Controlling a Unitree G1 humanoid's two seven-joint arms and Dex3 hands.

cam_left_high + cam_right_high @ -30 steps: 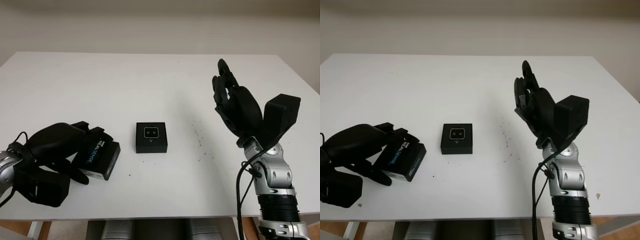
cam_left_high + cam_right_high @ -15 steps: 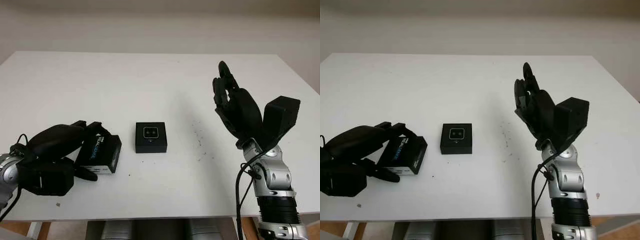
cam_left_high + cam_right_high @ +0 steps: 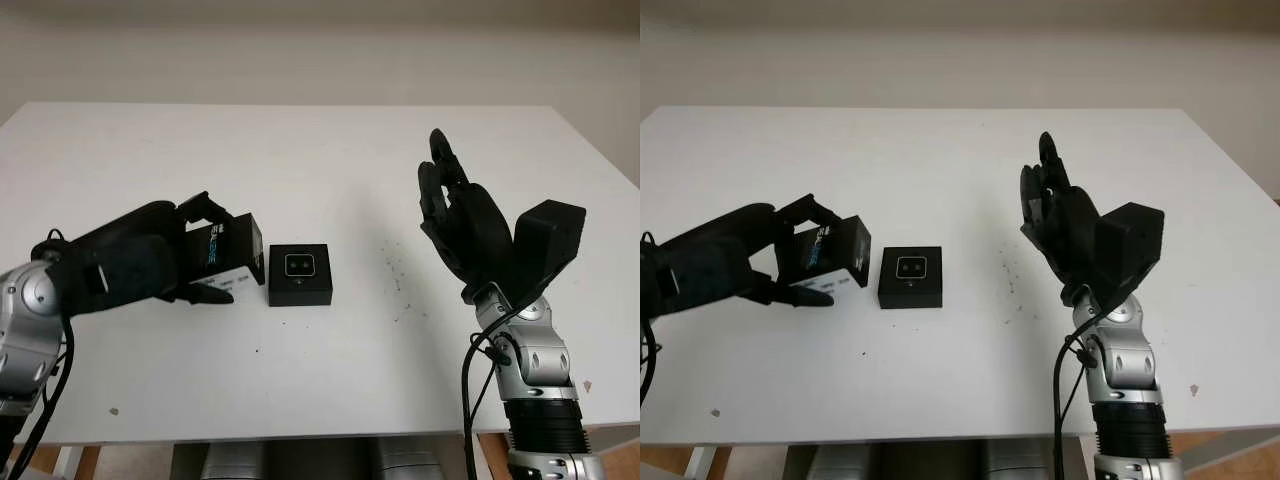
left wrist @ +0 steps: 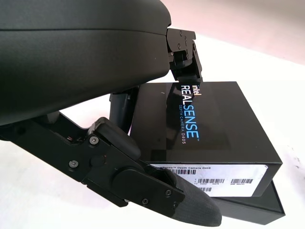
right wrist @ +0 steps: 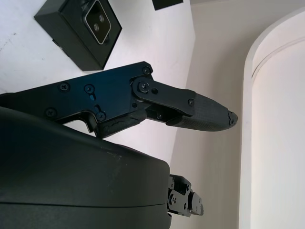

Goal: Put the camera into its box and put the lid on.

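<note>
Your left hand (image 3: 140, 265) fingers pinching the lid (image 3: 224, 257), box (image 3: 302, 274) with camera (image 3: 302, 264) just beyond the fingertips, your right hand (image 3: 470, 225) raised, holding nothing, uncurled.

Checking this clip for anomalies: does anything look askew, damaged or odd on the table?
Nothing is damaged or spilled. The lid is tilted only because the left hand holds it beside the box. The right hand is open, raised above the table.

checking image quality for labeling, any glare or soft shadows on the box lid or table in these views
Left wrist view: the glossy lid mirrors the left hand, its print still readable. Left eye view: soft, even light, only faint shadows on the table under that hand and lid and beside the right hand.
</note>
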